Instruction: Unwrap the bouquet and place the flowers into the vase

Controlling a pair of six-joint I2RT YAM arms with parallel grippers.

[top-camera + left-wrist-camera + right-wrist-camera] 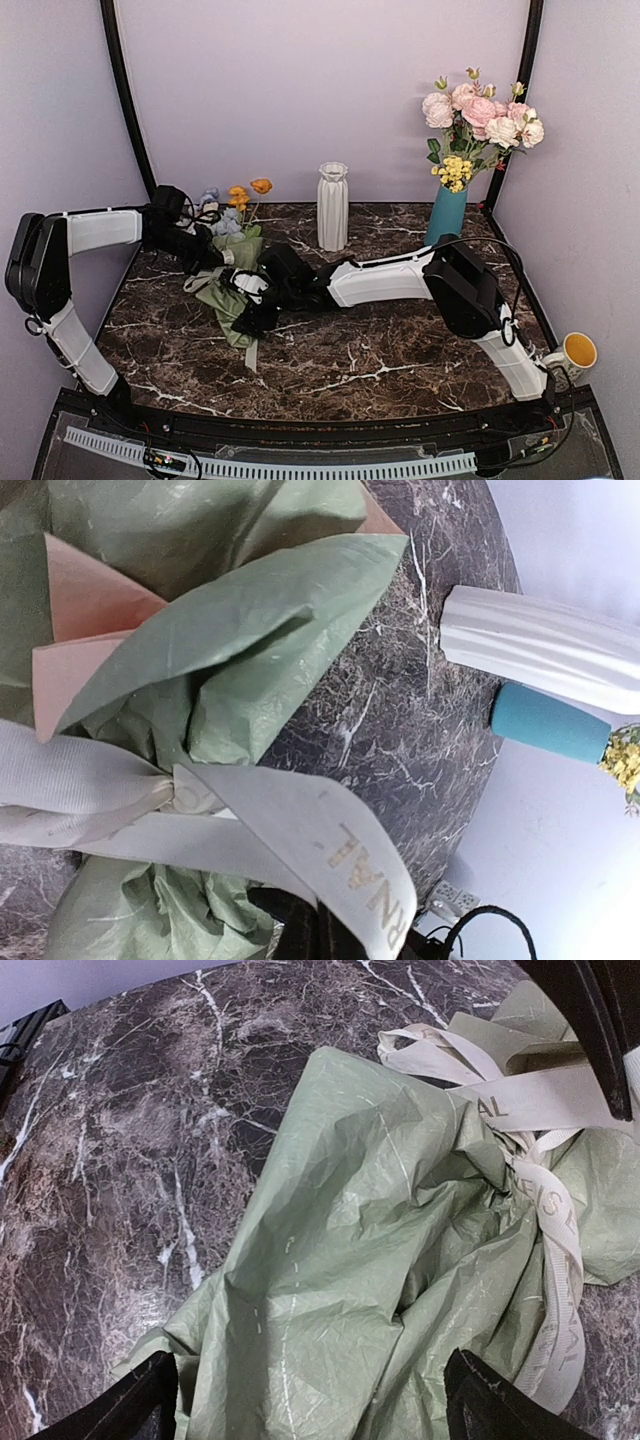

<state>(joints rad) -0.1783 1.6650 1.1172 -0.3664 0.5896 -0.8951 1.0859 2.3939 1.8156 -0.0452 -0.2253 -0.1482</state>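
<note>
The bouquet (232, 270) lies on the left side of the dark table (400, 350), near its left edge; its cream ribbon (330, 850) shows gold letters "RNAL"; the left gripper (222, 256) is closed by the wrap; the right gripper (320, 1400) hangs wide open over it; the white vase (333, 205) stands apart behind; bare table lies to the right.

Robot test booth, lilac walls (320, 90)
</note>
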